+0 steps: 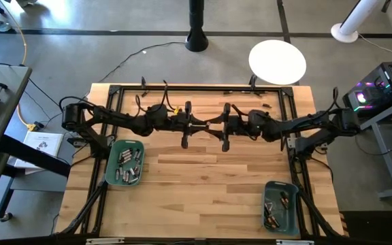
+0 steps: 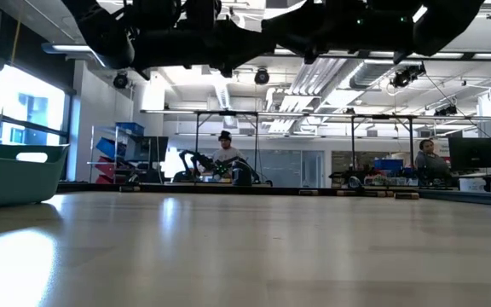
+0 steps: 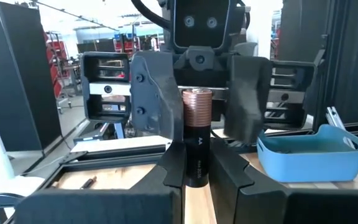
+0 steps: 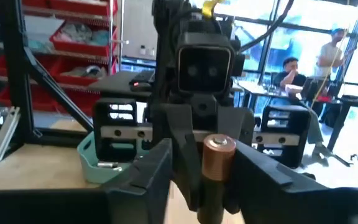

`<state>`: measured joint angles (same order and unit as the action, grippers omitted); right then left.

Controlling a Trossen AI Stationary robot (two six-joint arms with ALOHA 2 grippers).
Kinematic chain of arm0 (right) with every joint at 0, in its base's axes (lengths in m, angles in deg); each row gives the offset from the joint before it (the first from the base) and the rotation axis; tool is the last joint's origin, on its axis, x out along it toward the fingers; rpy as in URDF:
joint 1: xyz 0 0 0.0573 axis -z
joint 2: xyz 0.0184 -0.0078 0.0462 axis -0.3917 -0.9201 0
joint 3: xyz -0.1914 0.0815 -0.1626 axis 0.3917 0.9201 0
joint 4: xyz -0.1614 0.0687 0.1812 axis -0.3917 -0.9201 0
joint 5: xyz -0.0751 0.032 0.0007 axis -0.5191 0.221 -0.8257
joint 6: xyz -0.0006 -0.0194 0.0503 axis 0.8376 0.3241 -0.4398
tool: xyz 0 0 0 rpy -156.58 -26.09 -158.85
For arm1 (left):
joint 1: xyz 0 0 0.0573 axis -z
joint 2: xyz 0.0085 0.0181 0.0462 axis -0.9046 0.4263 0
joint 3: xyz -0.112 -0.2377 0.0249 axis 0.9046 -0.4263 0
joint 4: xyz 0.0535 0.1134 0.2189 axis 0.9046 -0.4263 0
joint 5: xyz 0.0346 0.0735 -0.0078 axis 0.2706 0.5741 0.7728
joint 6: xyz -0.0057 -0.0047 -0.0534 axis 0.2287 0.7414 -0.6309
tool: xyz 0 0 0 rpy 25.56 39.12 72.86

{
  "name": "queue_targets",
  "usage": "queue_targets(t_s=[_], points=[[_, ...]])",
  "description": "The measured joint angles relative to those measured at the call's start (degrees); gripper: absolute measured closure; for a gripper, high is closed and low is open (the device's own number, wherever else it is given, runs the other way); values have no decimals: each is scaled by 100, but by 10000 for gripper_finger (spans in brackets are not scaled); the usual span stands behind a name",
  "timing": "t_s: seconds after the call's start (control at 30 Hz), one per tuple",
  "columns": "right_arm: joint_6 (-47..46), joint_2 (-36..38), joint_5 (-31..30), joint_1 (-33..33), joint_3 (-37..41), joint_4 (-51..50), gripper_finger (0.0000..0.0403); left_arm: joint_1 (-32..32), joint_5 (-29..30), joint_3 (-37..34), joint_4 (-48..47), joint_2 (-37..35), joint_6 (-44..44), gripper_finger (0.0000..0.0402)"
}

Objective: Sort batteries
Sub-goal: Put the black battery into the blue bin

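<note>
Wooden worktop (image 1: 203, 184) in an open workshop, two arms meeting above its middle.

Nearest the front edge, a bin (image 1: 280, 205) at the right holds a few batteries; a fuller bin (image 1: 124, 163) sits at the left. Farther back, the left end effector (image 3: 197, 177) is clamped on an upright copper-topped AA battery (image 3: 197, 140). The right end effector (image 4: 213, 186) faces it, fingers parted either side of the same battery. People sit at desks far behind.

batteries (image 1: 129, 165) in bins too small
</note>
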<state>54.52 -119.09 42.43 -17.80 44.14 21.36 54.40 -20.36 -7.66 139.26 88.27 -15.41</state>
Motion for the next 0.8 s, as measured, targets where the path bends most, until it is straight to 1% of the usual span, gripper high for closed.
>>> queue_targets(t_s=[0.13,0.2,0.23,0.3,0.37,0.5,0.6,0.7,0.73,0.8], points=[[3,0,-13,0,-101,-182,322,0,-8,0,0,0,-38,370],[36,8,-25,-23,-133,-207,360,2,37,0,2,-3,-50,351],[124,26,-53,-40,-151,-237,371,2,65,1,-3,-10,-59,340],[265,129,-95,-51,-231,-486,371,4,136,9,-55,-13,-96,314],[235,368,-285,-59,-397,-1096,371,-2,203,9,-224,-11,-92,289],[198,1013,-800,-208,-856,-2887,371,-14,307,9,-579,-9,-92,250],[-195,1466,-982,-489,-1407,-4770,371,-11,435,7,-922,-9,-87,232],[-1211,1744,-942,-912,-2021,-6846,371,-11,699,7,-1110,-9,-90,224],[-1657,1782,-834,-1093,-2157,-7409,371,-11,725,7,-1137,-9,-76,224],[-2812,1826,-499,-1543,-2252,-8222,371,-13,748,7,-1160,-7,11,224]])
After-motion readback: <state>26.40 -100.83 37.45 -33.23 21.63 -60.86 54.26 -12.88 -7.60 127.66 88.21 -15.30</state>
